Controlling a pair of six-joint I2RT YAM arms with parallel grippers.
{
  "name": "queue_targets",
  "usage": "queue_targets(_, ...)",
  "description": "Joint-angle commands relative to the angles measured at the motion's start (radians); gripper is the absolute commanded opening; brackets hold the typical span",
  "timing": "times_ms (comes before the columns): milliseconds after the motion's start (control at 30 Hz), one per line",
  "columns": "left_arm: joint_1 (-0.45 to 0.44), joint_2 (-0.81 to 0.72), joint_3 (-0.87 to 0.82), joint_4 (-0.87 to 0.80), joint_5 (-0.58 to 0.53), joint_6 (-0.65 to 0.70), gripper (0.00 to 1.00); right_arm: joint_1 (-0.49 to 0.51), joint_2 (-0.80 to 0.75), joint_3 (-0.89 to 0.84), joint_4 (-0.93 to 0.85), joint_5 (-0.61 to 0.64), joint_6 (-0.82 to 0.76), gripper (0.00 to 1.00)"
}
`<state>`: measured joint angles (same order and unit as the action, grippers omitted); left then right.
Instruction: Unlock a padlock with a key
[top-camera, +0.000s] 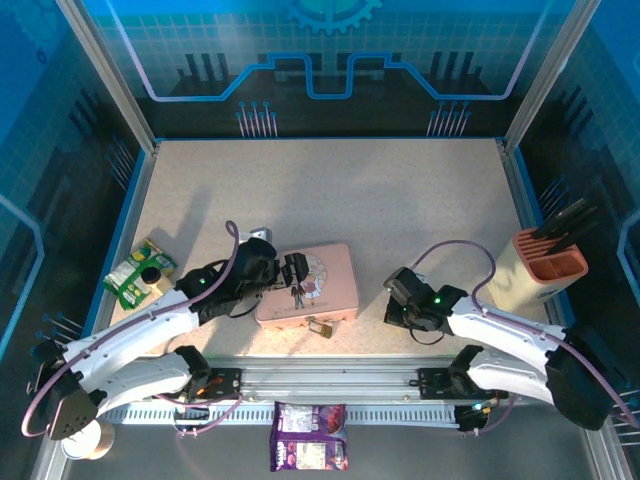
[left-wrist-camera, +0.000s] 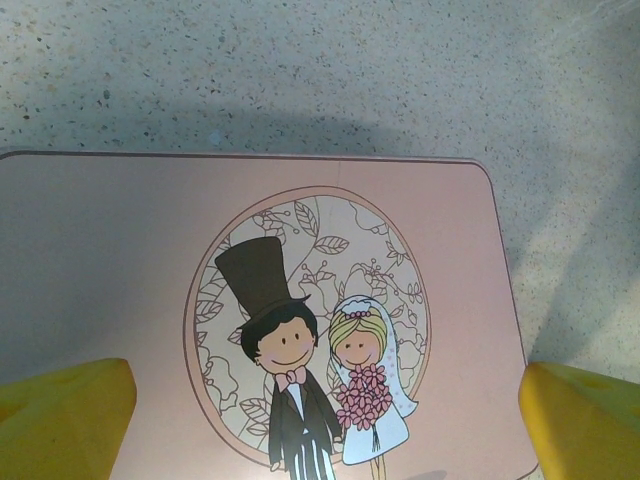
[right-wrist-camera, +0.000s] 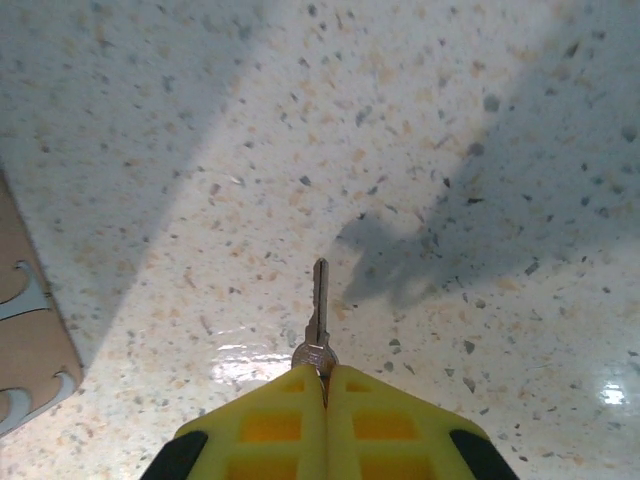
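From where I stand, the left hand (top-camera: 293, 272) hangs over the pink rectangular tin with the cartoon couple on its lid (top-camera: 335, 270). Its yellow fingers (left-wrist-camera: 62, 420) are spread wide and hold nothing. The small brass-coloured padlock with a thin silver shackle (top-camera: 320, 326) sits at the near edge of this tin. I cannot tell if it hangs from the tin or only lies against it.

This is the first danger. Nothing grips the padlock, so a push from the key would probably slide or turn it instead of entering it. I also cannot see which way its keyhole faces.

Further right, well apart from the padlock, the right hand (right-wrist-camera: 322, 378) hovers over the speckled beige surface (top-camera: 400, 200). Its fingers are pressed together on the head of the thin grey-silver metal key (right-wrist-camera: 319, 300), and the blade points straight forward.

The pinch is small and takes only the head. If the tip meets the brass body a little off the slot, I think the key could twist between the pads or drop. The tin's edge beside the padlock may also block the approach.
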<state>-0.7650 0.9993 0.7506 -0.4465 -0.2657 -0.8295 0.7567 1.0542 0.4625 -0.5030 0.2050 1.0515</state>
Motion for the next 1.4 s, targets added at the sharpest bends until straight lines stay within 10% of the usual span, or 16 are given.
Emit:
queue_targets(0, -0.01, 0.005, 0.038, 0.004, 0.007, 0.012, 0.99, 0.016, -0.059, -0.007, -0.016, 0.035, -0.038, 0.0)
queue_targets(567, -0.012, 0.07, 0.158, 0.112, 0.19, -0.03, 0.99, 0.035, -0.335, -0.033, 0.401, -0.001, -0.346, 0.0)
queue_targets(1367, -0.056, 0.226, 0.239, 0.312, 0.28, -0.126, 0.58, 0.118, -0.15, -0.067, 1.028, -0.083, -0.409, 0.0)
